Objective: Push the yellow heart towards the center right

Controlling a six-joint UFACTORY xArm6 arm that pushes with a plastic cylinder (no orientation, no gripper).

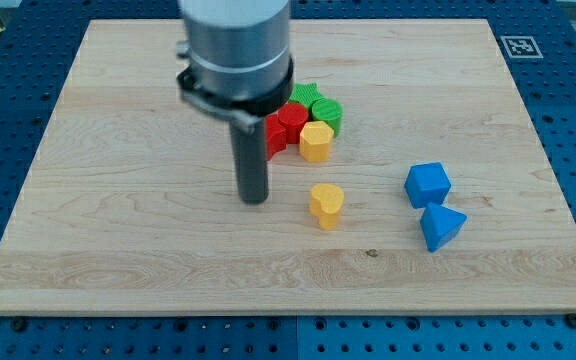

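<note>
The yellow heart (326, 204) lies on the wooden board (118, 230), a little below and right of the board's middle. My tip (255, 198) stands on the board just to the view's left of the heart, apart from it by a small gap. The rod rises to the grey arm body (236, 45) at the view's top.
A cluster sits above the heart: a yellow hexagon block (316, 141), red blocks (286, 125) and green blocks (318, 104), partly hidden by the arm. A blue cube (427, 184) and a blue triangular block (441, 226) lie to the heart's right.
</note>
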